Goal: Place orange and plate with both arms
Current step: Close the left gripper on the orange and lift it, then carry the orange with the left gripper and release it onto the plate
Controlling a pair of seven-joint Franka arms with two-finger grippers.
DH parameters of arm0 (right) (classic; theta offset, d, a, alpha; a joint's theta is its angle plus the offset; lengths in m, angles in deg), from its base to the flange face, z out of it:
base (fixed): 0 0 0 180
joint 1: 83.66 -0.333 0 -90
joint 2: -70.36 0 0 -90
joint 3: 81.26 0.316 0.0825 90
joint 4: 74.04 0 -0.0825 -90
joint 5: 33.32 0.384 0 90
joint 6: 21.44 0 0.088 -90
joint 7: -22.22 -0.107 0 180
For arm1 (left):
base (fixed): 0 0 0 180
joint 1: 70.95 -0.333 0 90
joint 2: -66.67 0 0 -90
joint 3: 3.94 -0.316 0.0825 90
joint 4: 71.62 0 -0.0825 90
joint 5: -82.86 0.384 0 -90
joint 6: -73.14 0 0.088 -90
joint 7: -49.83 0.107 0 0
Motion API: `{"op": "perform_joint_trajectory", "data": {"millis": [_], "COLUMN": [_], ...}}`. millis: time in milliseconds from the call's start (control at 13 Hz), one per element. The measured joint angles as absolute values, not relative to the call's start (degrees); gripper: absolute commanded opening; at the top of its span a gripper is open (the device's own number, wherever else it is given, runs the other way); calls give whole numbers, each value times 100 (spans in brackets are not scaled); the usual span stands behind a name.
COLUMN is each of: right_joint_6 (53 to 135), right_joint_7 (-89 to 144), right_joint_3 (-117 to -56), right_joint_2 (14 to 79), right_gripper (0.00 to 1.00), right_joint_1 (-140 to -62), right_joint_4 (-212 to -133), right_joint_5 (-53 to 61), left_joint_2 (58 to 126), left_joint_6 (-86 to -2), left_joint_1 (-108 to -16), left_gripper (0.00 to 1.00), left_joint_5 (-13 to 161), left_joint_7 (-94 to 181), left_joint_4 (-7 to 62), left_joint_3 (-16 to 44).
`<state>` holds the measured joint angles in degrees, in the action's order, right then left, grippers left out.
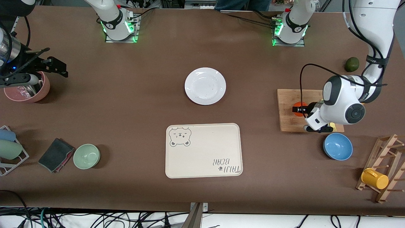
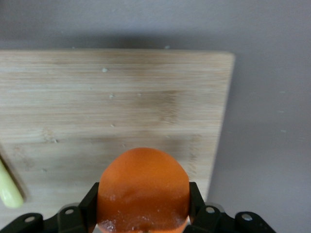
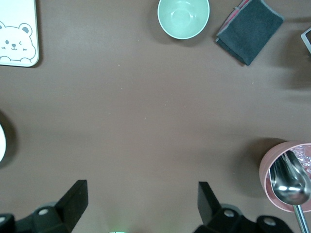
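Now the left hand (image 1: 299, 109) holds the orange (image 2: 143, 187) above the board (image 2: 116, 111) — already lifted; the right hand (image 3: 141, 199) waits spread over bare table (image 1: 126, 104) — plate (image 1: 205, 85) sits mid-table.

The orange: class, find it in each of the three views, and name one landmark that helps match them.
Front view: orange above the bamboo cutting board, in the left end effector.
Left wrist view: orange low, between the fingers.
Right wrist view: not in it.
Shared landmark: the cutting board.

Bright, even overhead light; soft shadows; sharp focus.
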<state>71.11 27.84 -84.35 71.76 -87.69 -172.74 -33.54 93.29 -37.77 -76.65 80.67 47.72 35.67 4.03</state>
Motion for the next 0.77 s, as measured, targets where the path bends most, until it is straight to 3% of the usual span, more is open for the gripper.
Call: {"op": "perform_joint_trajectory", "data": {"millis": [308,769], "right_joint_6": [7111,7106], "right_joint_7": [2784,2784], "right_joint_3": [-8436,-8435], "right_joint_2": [7175,7174], "right_gripper": [100,100], "right_joint_1": [-8768,-8768], "right_joint_4": [-17274,-17273], "right_joint_5": [-3354,-3354], "left_joint_2": [9193,9125], "left_joint_6": [-3341,-3445], "left_joint_1": [-7615,-7529], "left_gripper": [1,1], "left_joint_5": [8061,7781], "left_joint_7": [3442,1090], "left_joint_4": [3269,3273], "left_joint_3": [1231,2862]}}
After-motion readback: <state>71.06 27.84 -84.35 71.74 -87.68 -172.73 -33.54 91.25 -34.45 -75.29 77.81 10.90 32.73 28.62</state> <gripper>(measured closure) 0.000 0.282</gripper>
